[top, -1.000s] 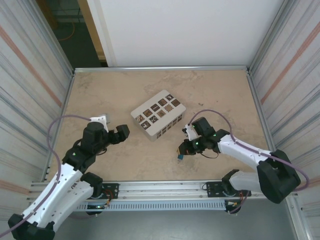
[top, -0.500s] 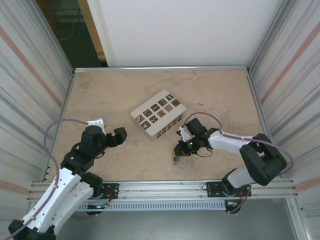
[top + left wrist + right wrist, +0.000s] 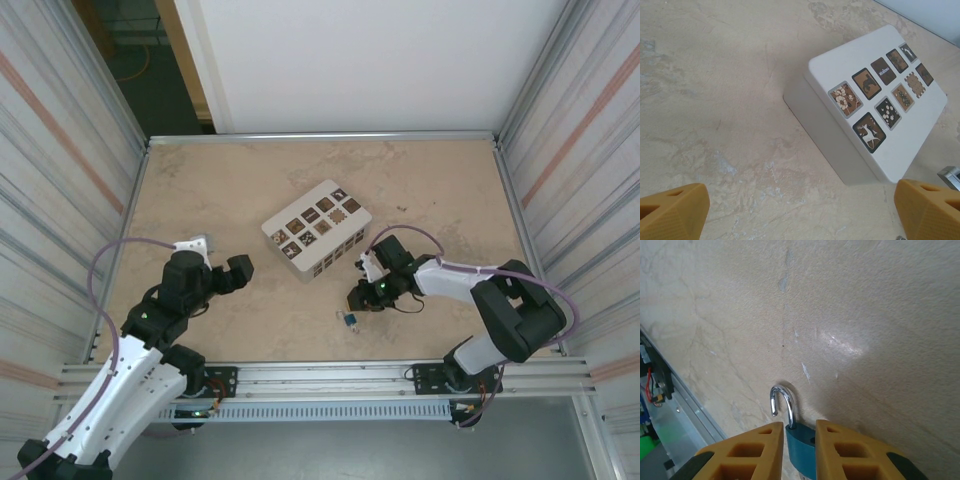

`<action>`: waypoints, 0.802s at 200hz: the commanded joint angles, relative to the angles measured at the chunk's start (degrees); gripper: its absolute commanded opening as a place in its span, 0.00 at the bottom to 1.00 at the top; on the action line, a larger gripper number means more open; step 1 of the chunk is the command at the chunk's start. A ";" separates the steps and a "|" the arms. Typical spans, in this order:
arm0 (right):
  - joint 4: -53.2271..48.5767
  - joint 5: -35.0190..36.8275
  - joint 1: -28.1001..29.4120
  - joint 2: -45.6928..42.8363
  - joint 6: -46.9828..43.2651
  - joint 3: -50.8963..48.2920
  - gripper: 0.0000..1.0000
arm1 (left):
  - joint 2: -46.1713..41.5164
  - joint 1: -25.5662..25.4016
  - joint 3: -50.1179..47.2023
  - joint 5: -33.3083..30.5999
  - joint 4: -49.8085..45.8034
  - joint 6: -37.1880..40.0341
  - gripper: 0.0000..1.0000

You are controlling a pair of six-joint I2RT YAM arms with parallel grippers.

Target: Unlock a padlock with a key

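The padlock (image 3: 803,452) is a small blue body with a silver shackle (image 3: 788,401) swung open at one end. It lies low over the table between the yellow fingers (image 3: 752,447) of my right gripper (image 3: 800,432), whose jaws stand slightly apart, with a thin gap on the left side. From above, the padlock (image 3: 349,320) lies on the table just below and left of my right gripper (image 3: 358,298). My left gripper (image 3: 236,270) hangs wide open and empty, left of the white box. The key is hidden.
A white box (image 3: 316,226) with dark patterned squares sits mid-table, and in the left wrist view the box (image 3: 880,100) lies ahead to the right. The metal rail (image 3: 330,385) runs along the near edge, close in front of the padlock. Corrugated walls close both sides.
My right gripper carried the padlock left, lowered it and loosened its jaws; the padlock now rests on the table. The left arm pulled back slightly, then held still.
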 commanded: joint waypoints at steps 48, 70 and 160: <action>-6.10 3.12 -3.00 -8.73 -2.06 1.02 0.28 | 0.14 0.60 1.56 -1.00 -0.37 1.81 0.96; -7.94 4.82 -3.82 -12.05 -2.53 1.07 0.31 | 0.12 0.69 1.69 -0.83 -0.27 1.88 0.96; -10.78 9.01 -8.12 -27.13 -2.13 -1.09 0.62 | -2.05 0.95 2.51 -3.72 -0.84 3.00 0.99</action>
